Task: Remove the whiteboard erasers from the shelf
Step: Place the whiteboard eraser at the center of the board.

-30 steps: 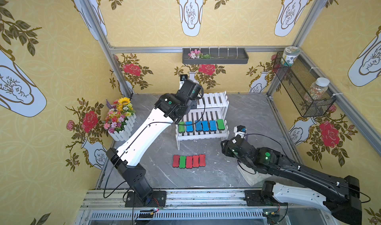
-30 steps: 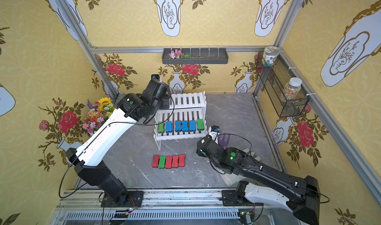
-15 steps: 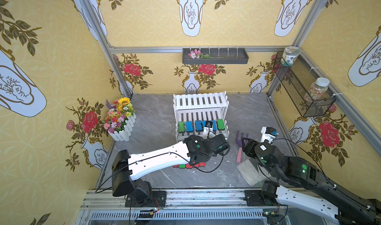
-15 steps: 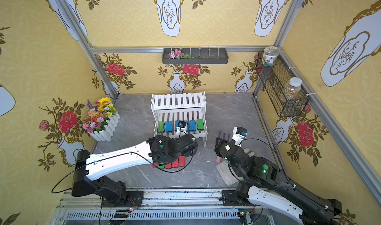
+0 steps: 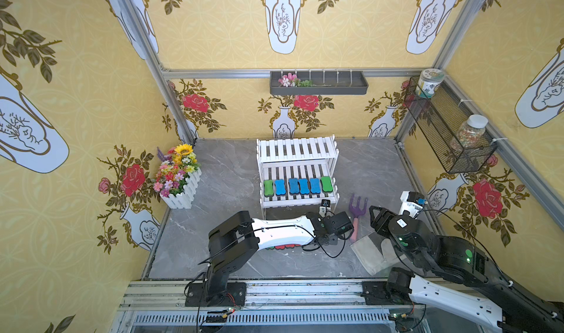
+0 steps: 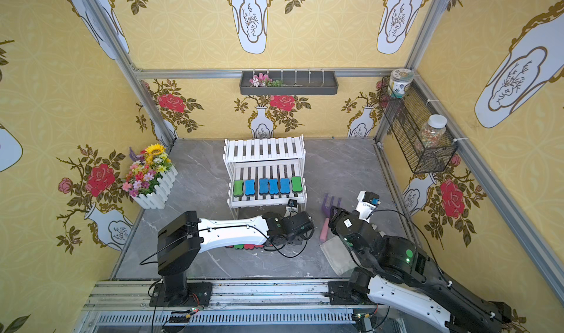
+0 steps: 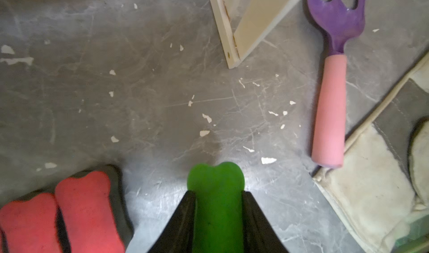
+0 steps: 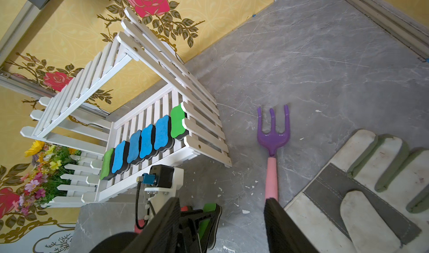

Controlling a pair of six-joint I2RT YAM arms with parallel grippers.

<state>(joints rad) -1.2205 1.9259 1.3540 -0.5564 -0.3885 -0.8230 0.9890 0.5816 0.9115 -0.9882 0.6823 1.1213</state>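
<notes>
Left gripper [image 7: 218, 193], down from the shelf [image 5: 297, 202], is clamping a bone-shaped green eraser [image 7: 216, 177].
Six erasers [image 5: 294, 186] are sitting shelved: four blue, two green; right gripper [image 8: 221, 202] is gaping empty.

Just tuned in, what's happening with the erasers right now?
The left gripper is shut on a green bone-shaped foam eraser, low over the grey table beside red erasers lying there. Six erasers, four blue between two green, sit on the lower tier of the white slatted shelf. The right gripper hangs open and empty near the purple garden fork.
</notes>
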